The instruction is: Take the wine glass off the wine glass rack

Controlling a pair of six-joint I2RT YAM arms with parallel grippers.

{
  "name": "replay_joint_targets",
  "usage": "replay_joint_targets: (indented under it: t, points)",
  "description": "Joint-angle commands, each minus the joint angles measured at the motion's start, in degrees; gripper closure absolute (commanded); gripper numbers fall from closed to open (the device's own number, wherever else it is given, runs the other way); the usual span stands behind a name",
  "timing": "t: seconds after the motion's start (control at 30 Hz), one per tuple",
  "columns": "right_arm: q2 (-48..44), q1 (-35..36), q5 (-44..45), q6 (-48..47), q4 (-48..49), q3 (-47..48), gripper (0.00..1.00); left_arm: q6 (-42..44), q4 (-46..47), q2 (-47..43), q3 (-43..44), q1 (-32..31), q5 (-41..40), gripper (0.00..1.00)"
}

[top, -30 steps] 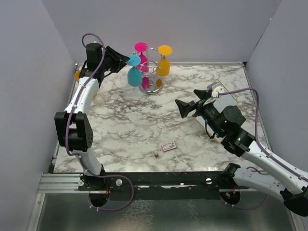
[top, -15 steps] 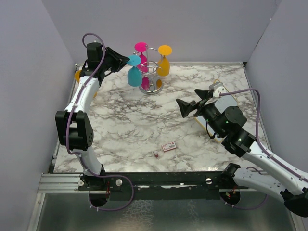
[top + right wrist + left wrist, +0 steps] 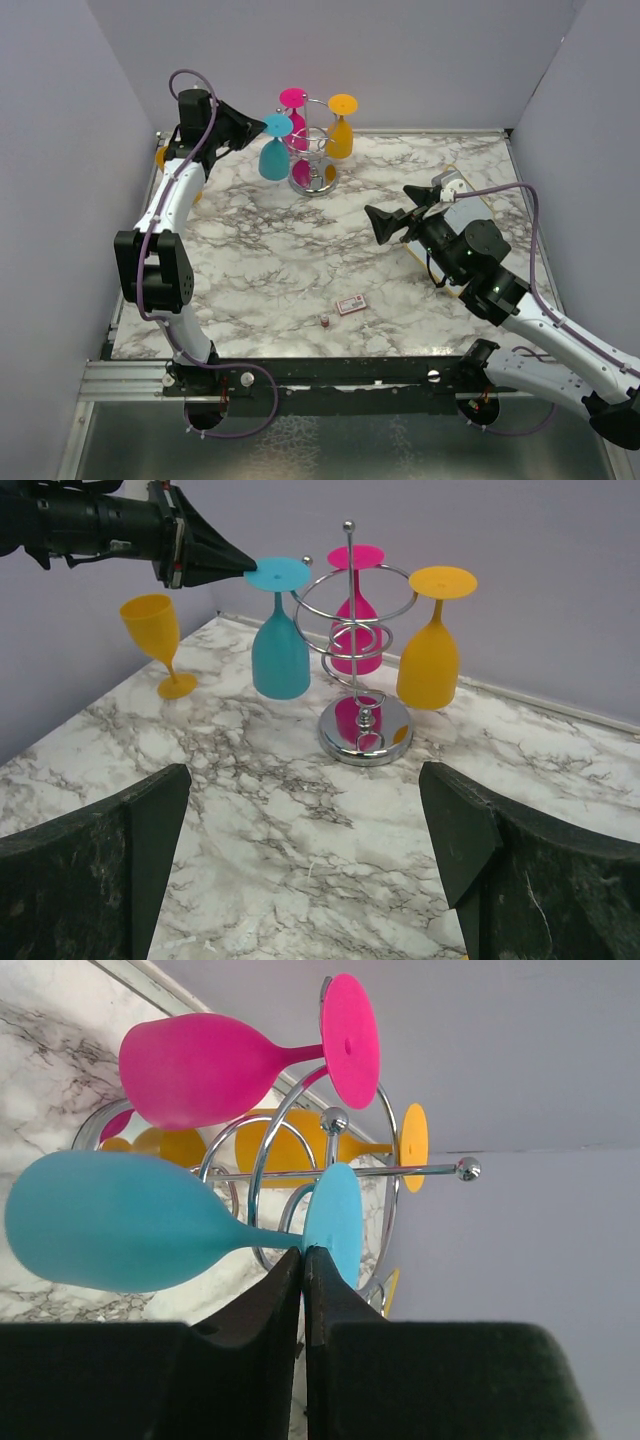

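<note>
The chrome wine glass rack (image 3: 318,178) stands at the back of the marble table; it also shows in the left wrist view (image 3: 333,1119) and the right wrist view (image 3: 361,737). A pink glass (image 3: 296,100) and an orange glass (image 3: 340,135) hang on it upside down. My left gripper (image 3: 258,127) is shut on the foot of the blue wine glass (image 3: 272,158), which it holds upside down at the ring's left edge. The pinch shows in the left wrist view (image 3: 303,1252) on the blue glass (image 3: 120,1222). My right gripper (image 3: 378,222) is open and empty at mid-table, facing the rack (image 3: 300,820).
Another orange glass (image 3: 162,157) stands upright at the back left, also seen in the right wrist view (image 3: 157,630). A flat board with a yellow edge (image 3: 452,190) lies at the right. A small red-and-white card (image 3: 349,305) and a tiny object (image 3: 325,320) lie near the front.
My left gripper has drawn the blue glass a little to the left, away from the rack's post. The right arm has barely moved.
</note>
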Motion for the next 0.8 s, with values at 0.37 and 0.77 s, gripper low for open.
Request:
replay_joint_targets:
  t: [0.37, 0.77]
  points:
    - [-1.01, 0.07, 1.47, -0.40, 0.92, -0.29, 0.00, -8.68, 12.46, -4.56, -6.98, 3.76, 8.03, 1.00]
    - [-1.63, 0.08, 1.35, 0.11, 0.40, -0.32, 0.00, -8.10, 14.08, -11.27, -10.85, 7.41, 10.41, 1.00]
